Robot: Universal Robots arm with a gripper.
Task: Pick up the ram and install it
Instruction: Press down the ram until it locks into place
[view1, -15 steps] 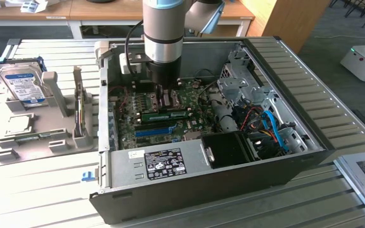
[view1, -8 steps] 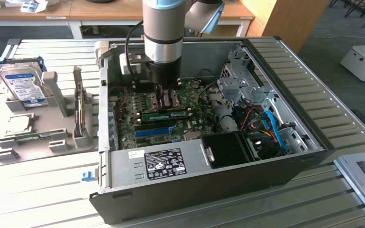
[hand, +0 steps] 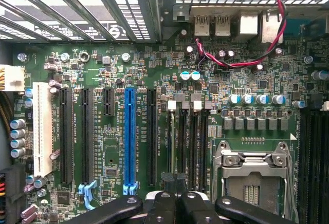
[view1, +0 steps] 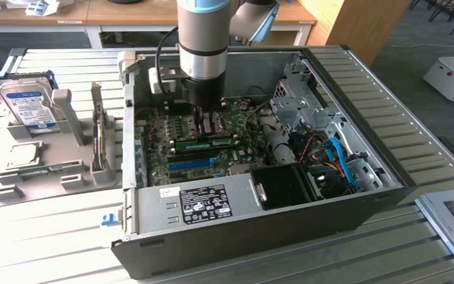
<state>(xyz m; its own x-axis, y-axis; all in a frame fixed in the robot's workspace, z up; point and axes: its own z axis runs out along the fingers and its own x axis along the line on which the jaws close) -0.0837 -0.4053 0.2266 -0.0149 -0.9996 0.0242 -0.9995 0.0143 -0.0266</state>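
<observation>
In case, ram (view1: 205, 143) stands on edge, in line with slots.

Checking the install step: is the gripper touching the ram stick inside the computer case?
Cannot tell. In the exterior view the gripper ends just above the ram stick, but neither contact nor a gap shows plainly.
</observation>
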